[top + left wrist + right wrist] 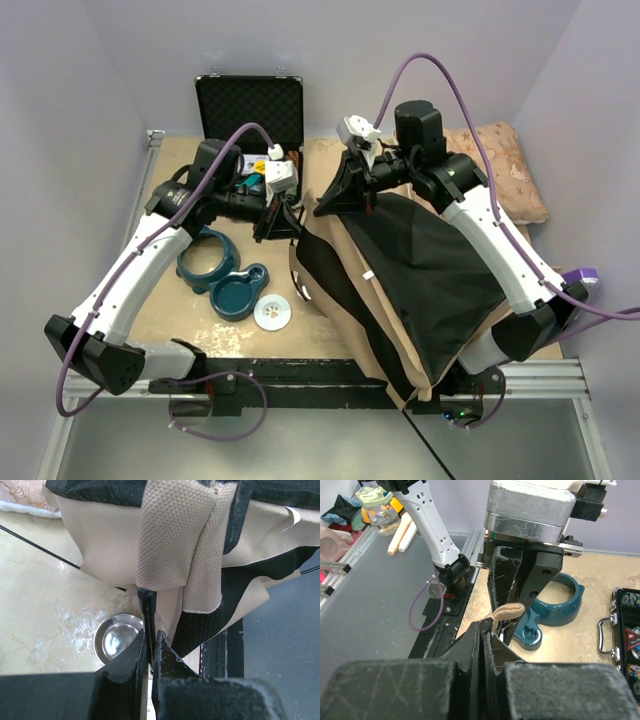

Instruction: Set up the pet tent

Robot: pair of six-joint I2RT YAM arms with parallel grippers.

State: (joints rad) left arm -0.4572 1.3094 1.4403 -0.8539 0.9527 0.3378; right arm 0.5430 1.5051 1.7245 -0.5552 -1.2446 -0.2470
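On the beige surface the pet tent slumps; left jaws clench its black pole, right jaws pinch its tan loop. Both should lift together, slowly.

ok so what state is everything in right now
tent: slumped, not standing
left gripper: shut on the tent's black pole
right gripper: shut on the tent's tan loop
case: lid open
bowl stand: one ring empty
small bowl: out of the stand, upright
pillow: lying flat
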